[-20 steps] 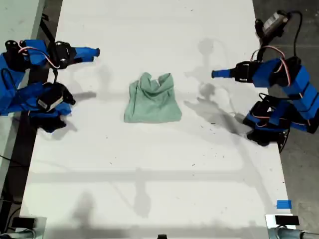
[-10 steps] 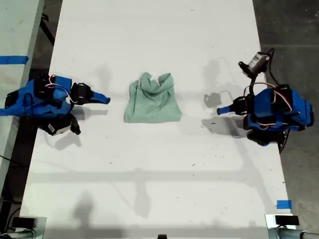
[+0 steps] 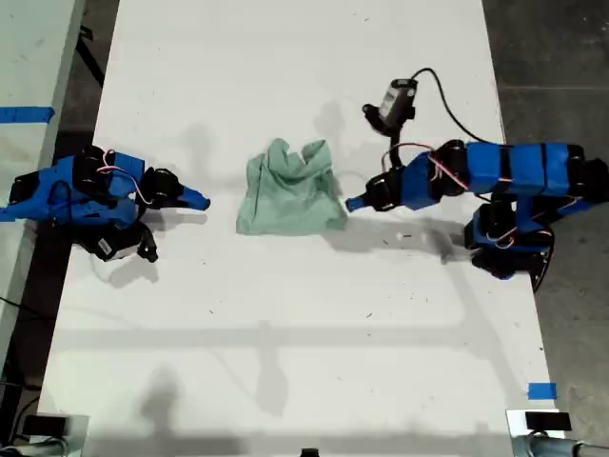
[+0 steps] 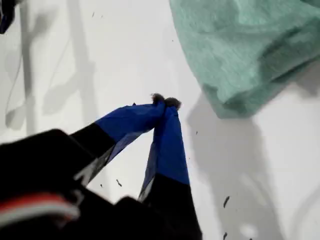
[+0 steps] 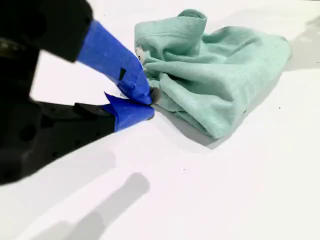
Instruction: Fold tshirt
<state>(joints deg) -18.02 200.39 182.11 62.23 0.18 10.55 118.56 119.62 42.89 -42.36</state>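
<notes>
Exterior view shows you my first tool (image 3: 354, 202) pinched closed, empty, just beside the tshirt (image 3: 290, 195); my second tool (image 3: 198, 200) likewise closed, empty, apart.

Tshirt (image 3: 290, 190): pale mint, bunched, mid white table (image 3: 285, 362).
Arm at the exterior view's right (image 3: 504, 171): stretched out, gripper (image 3: 354, 202) just beside the tshirt's edge.
Arm at the exterior view's left (image 3: 86, 186): tucked low, gripper (image 3: 197, 201) apart from the tshirt.
</notes>
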